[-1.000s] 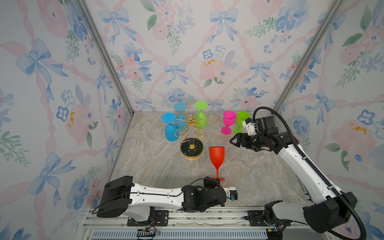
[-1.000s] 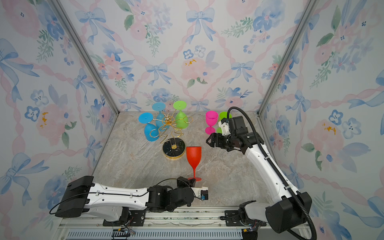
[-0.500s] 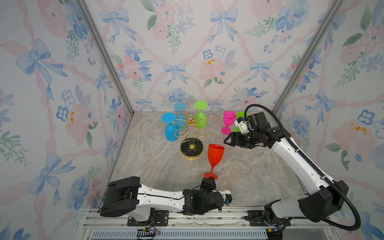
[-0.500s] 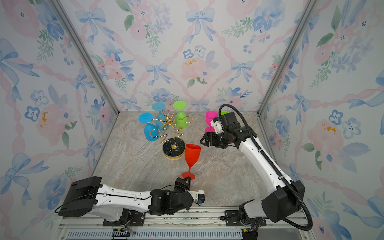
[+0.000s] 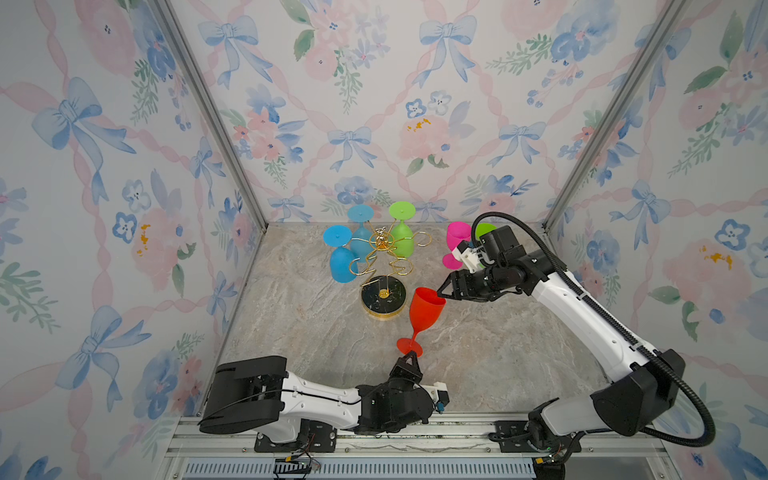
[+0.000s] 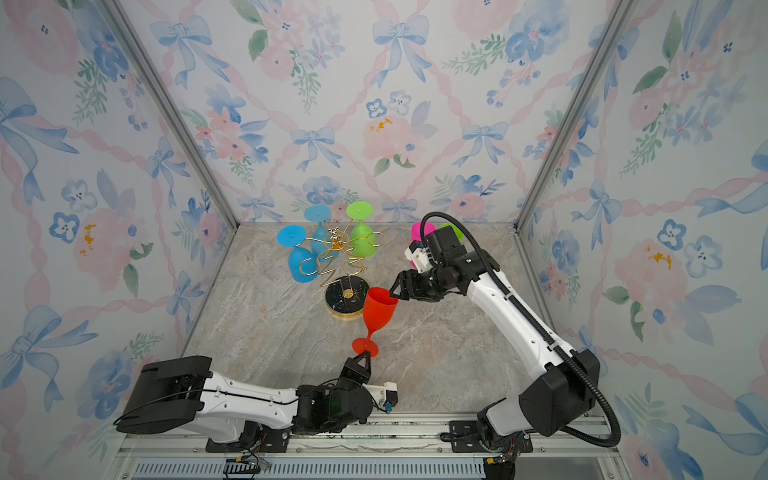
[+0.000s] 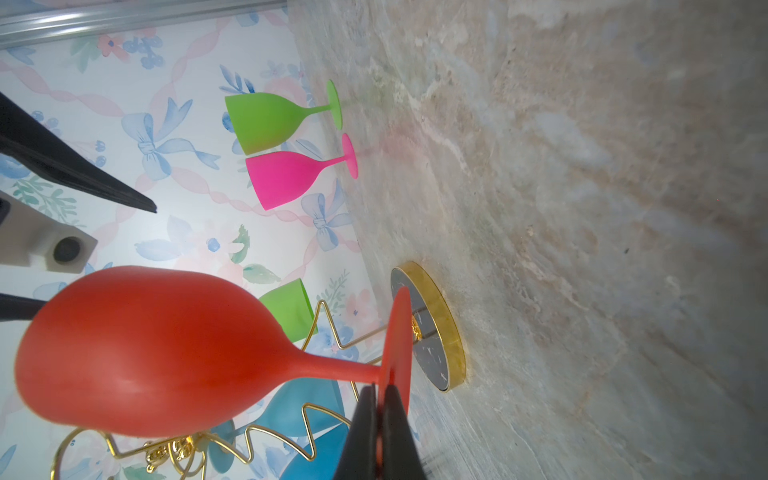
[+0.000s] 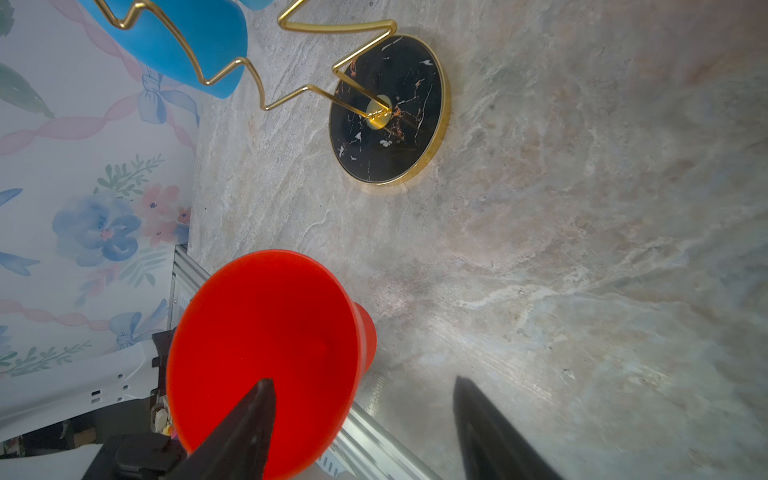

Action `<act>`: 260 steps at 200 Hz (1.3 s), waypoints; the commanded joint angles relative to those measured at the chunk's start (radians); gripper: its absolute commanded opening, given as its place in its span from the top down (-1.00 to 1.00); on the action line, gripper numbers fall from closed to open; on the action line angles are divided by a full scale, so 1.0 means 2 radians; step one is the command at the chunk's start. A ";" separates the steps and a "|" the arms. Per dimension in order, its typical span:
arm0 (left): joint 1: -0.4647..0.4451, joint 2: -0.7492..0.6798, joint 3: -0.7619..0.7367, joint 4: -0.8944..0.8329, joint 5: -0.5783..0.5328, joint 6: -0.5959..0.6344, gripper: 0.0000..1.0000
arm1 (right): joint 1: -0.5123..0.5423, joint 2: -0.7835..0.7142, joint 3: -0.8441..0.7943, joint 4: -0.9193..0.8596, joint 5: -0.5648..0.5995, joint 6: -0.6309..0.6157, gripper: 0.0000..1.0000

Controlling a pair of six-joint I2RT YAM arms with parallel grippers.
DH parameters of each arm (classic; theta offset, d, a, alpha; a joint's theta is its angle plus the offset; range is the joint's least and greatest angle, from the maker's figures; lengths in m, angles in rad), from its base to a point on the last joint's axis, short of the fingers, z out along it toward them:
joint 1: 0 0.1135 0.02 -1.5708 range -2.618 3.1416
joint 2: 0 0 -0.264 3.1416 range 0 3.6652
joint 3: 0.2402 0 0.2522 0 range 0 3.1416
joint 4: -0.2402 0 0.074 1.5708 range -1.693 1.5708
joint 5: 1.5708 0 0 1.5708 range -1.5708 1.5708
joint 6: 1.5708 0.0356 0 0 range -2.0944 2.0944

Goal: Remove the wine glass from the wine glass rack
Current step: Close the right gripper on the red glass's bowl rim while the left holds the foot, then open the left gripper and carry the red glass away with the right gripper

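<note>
Bright even light, soft wrist-cam edges

Spare glasses on marbled tabletop (image 5: 311, 332)
Pink glass (image 7: 286, 178) and green glass (image 7: 266, 120) stand upright side by side near the floral wall (image 5: 374, 104).

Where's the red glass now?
In both top views the red glass tilts mid-table, just right of the rack base, its foot pinched by the left gripper.

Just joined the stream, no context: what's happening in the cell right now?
The left gripper is shut on the foot of the red wine glass, holding it tilted near the wine glass rack. The right gripper is open at its rim, one finger inside the bowl. Two blue glasses and a green glass hang on the rack.
</note>
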 commanded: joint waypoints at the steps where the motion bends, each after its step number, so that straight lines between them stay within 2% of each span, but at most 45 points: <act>1: -0.002 -0.014 -0.010 0.024 -0.020 0.014 1.00 | 0.011 0.010 0.019 -0.018 -0.013 -0.005 -0.34; 148: -0.002 -0.016 -0.008 0.027 -0.040 0.032 1.00 | 0.024 0.030 0.033 -0.029 -0.030 -0.005 0.54; 215: -0.002 -0.013 -0.003 0.029 -0.051 0.026 1.00 | 0.024 0.028 0.036 -0.029 -0.032 -0.002 0.72; 260: -0.002 -0.014 0.008 0.029 -0.046 0.020 0.62 | 0.024 0.029 0.045 -0.041 -0.030 -0.008 0.81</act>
